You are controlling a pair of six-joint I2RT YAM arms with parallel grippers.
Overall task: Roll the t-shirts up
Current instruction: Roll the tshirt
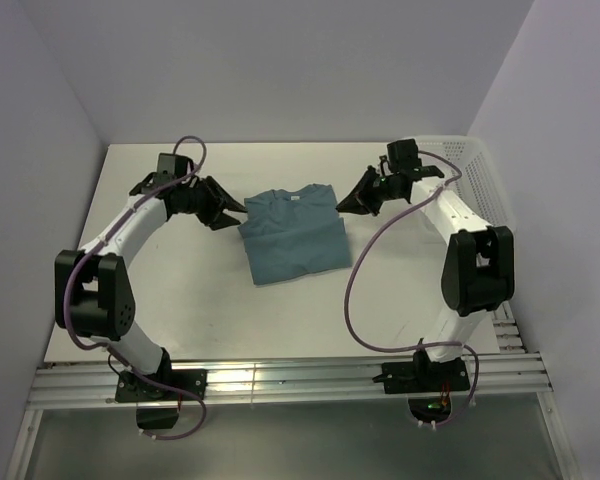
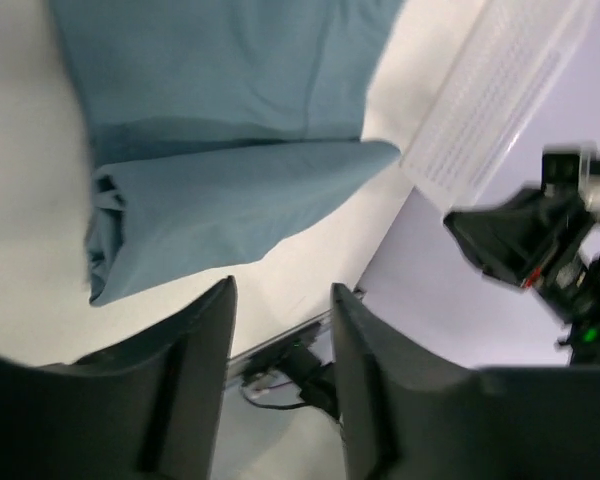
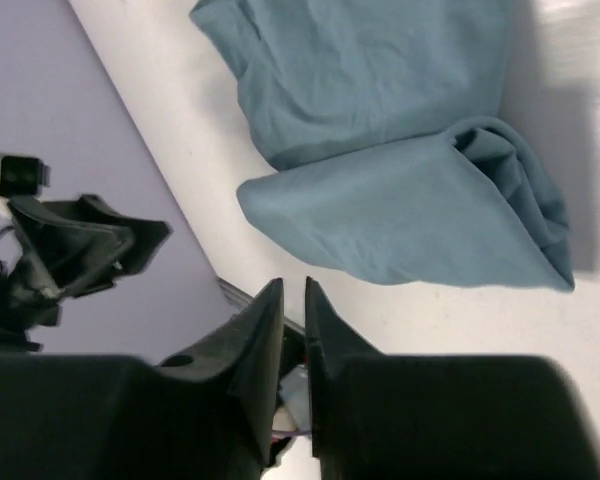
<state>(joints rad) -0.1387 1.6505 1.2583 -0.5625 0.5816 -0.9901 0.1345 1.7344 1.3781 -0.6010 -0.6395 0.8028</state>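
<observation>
**Desk:** What lies nearest the arm bases?

**Photographer:** Bare white tabletop (image 1: 180, 300). Beyond it is one teal-blue t-shirt (image 1: 295, 235), at mid-table between the two arms.

**Desk:** Which way does it point?

**Photographer:** Its long axis runs near to far, tilted slightly left at the far end. The collar faces the far wall. The hem end, nearest the bases, is turned over into a soft, thick fold, clear in both wrist views.

**Desk:** And the jaws?

**Photographer:** The left jaws stand apart with a plain gap, empty, just beside the shirt's left edge. The right jaws are narrow, only a thin slit between them, also empty, near the right shoulder. Neither pair grips cloth.

**Desk:** Anything else around?

**Photographer:** One white mesh basket (image 1: 480, 180) at the far right edge of the tabletop. It sits behind the right arm (image 1: 460, 220) and well apart from the shirt.
</observation>
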